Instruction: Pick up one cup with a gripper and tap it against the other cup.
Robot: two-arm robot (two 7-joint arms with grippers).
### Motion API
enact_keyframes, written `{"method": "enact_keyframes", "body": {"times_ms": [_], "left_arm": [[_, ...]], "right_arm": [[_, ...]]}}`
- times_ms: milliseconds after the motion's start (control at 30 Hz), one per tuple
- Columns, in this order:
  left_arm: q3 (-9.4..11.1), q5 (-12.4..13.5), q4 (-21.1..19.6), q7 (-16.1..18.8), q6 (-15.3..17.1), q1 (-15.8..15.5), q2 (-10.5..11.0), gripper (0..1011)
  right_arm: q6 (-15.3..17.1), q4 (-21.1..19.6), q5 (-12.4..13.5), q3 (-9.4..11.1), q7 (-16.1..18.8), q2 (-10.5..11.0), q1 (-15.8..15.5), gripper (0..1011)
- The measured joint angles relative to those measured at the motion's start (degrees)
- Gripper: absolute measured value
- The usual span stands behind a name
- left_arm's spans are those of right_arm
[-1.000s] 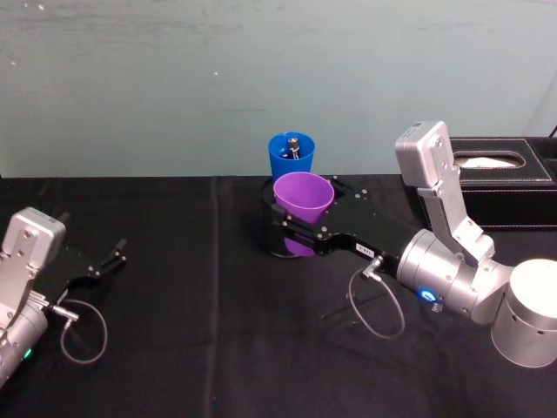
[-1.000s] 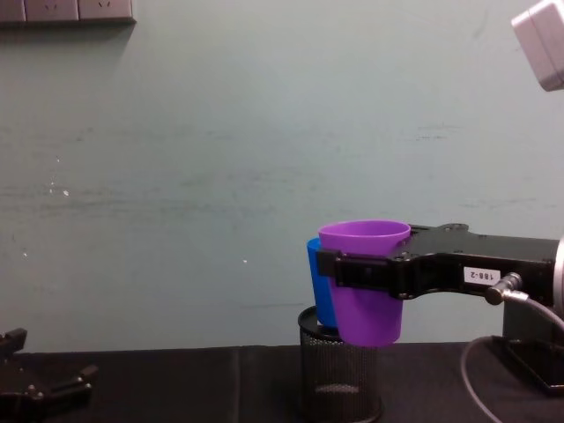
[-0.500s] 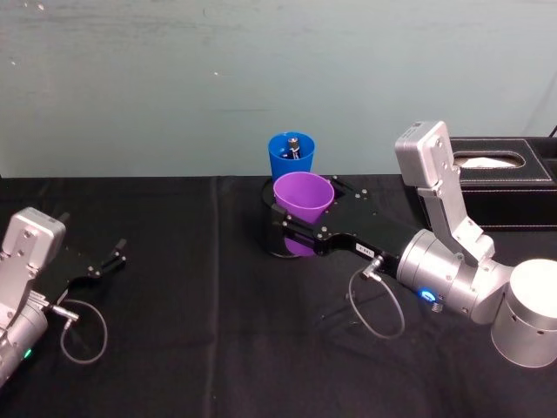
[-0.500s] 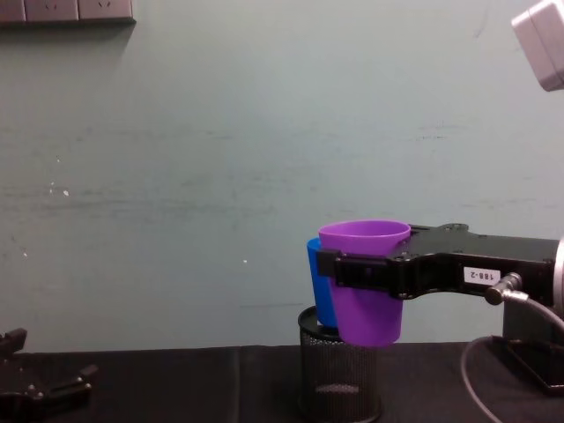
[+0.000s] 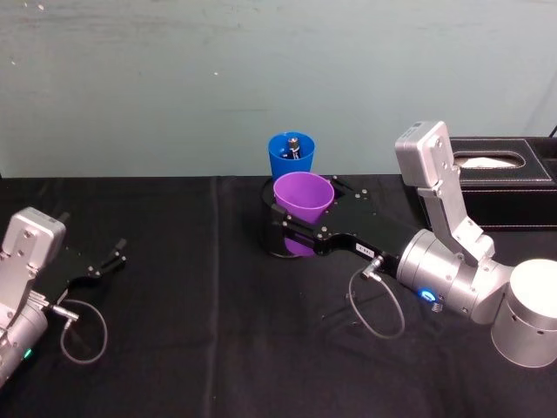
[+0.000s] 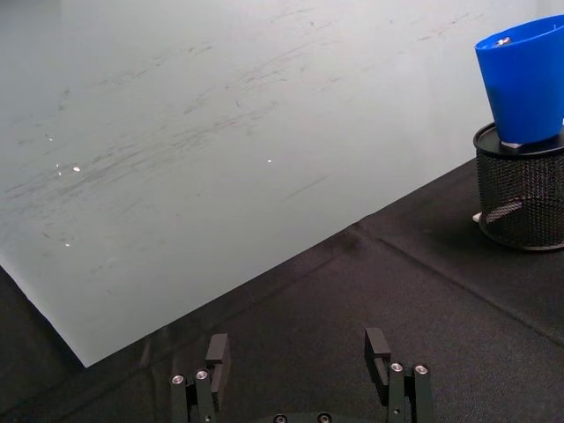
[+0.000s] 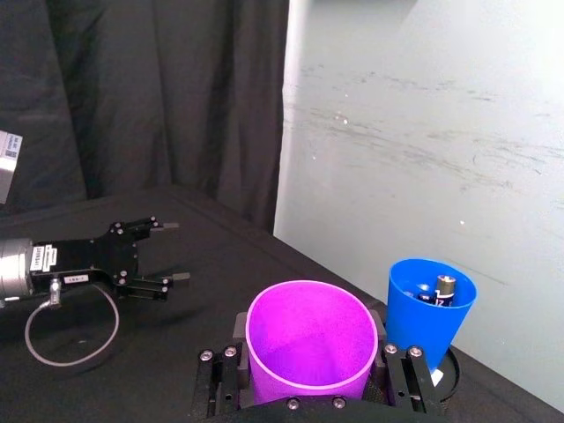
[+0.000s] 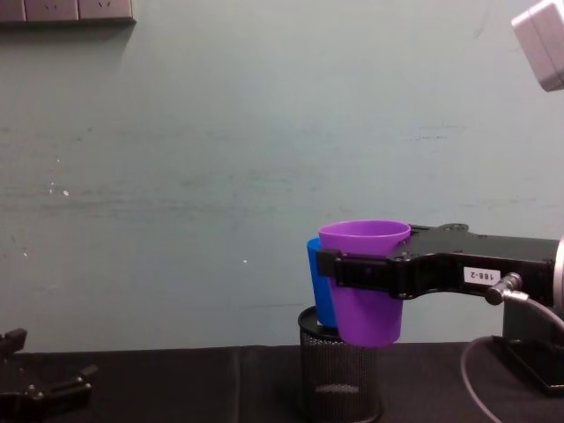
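Observation:
My right gripper (image 5: 294,232) is shut on the purple cup (image 5: 303,199), holding it upright in the air; the same gripper (image 8: 339,269) grips the purple cup (image 8: 364,291) around its middle. The blue cup (image 5: 291,156) stands on top of a black mesh pen holder (image 8: 339,374) just behind the purple one, with a battery inside it (image 7: 441,289). In the chest view the two cups overlap, blue cup (image 8: 318,282) behind; whether they touch I cannot tell. The right wrist view has the purple cup (image 7: 312,339) close beside the blue cup (image 7: 427,310). My left gripper (image 5: 111,259) rests open at the table's left.
A black tissue box (image 5: 505,183) sits at the back right on the black tablecloth (image 5: 218,348). A pale wall (image 5: 174,78) stands right behind the cups. A cable loops by each wrist (image 5: 376,305).

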Motion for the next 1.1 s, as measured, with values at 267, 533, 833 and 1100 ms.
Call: {"method": "enact_keyframes", "body": {"times_ms": [267, 533, 833, 1100], "left_arm": [[0.00, 0.00, 0.00, 0.00, 0.00, 0.00, 0.00, 1000], [0.00, 0.00, 0.00, 0.00, 0.00, 0.00, 0.00, 1000], [0.00, 0.00, 0.00, 0.00, 0.00, 0.00, 0.00, 1000], [0.00, 0.00, 0.00, 0.00, 0.00, 0.00, 0.00, 1000]], "right_arm": [[0.00, 0.00, 0.00, 0.00, 0.00, 0.00, 0.00, 741], [0.00, 0.00, 0.00, 0.00, 0.00, 0.00, 0.00, 742], [0.00, 0.00, 0.00, 0.00, 0.00, 0.00, 0.00, 741], [0.00, 0.00, 0.00, 0.00, 0.00, 0.00, 0.00, 741]]}}
